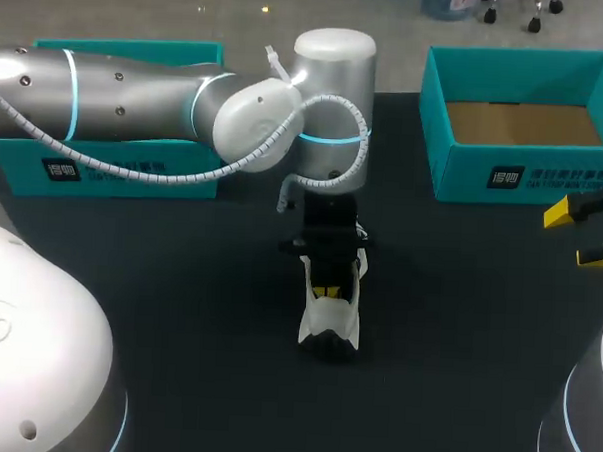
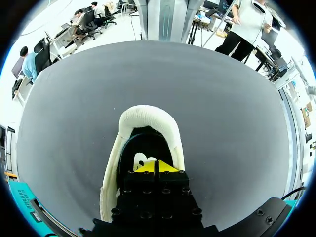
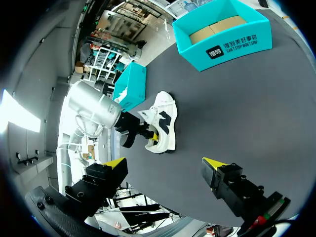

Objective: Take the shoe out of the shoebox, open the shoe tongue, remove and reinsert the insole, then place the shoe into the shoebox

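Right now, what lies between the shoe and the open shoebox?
Nothing: between shoe and shoebox the table is bare, as the head view shows.

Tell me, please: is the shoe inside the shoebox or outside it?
Outside. The shoe rests on the table, apart from the shoebox, whose brown bottom shows bare.
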`<state>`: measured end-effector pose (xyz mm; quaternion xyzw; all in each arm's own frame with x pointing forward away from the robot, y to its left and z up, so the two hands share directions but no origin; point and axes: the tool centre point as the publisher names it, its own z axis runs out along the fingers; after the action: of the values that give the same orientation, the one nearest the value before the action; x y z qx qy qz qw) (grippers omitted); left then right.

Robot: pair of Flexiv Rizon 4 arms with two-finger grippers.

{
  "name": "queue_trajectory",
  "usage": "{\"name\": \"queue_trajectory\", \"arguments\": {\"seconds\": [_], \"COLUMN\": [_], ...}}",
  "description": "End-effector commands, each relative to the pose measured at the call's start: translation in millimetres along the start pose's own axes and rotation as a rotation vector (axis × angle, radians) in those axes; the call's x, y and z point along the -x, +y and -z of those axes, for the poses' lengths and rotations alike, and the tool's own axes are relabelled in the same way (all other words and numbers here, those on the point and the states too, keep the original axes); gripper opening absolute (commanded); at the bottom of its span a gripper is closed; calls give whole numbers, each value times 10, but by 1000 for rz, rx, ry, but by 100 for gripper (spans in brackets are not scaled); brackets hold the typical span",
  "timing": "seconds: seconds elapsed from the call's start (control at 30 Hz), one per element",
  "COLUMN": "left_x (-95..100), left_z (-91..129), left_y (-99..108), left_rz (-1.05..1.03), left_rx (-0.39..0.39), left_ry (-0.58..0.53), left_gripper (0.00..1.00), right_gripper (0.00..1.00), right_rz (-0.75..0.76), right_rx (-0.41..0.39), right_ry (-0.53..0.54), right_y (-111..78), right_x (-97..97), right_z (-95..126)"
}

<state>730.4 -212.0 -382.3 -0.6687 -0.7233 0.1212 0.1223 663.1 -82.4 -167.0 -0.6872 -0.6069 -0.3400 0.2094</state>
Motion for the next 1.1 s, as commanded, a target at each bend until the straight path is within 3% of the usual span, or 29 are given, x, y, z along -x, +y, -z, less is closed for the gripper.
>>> {"name": "queue_trajectory", "arguments": {"seconds": [0.03, 0.27, 0.57, 1.1], "left_x": [21, -56, -9, 86], "left_z": [-38, 177, 68, -103], "left_y": [11, -53, 117, 212], "left_rz": [7, 37, 100, 3], "left_rx": [20, 149, 304, 267], "left_ry": [0, -37, -101, -63], "left_gripper": [0, 0, 0, 0], "right_gripper": [100, 100, 100, 100], "right_rz": [-2, -2, -2, -2], "right_rx": [45, 45, 45, 45], "right_ry": [-3, -3, -3, -3], "right_y": [-99, -99, -99, -99], "right_x": [-2, -2, -2, -2], "right_z": [29, 29, 29, 29]}}
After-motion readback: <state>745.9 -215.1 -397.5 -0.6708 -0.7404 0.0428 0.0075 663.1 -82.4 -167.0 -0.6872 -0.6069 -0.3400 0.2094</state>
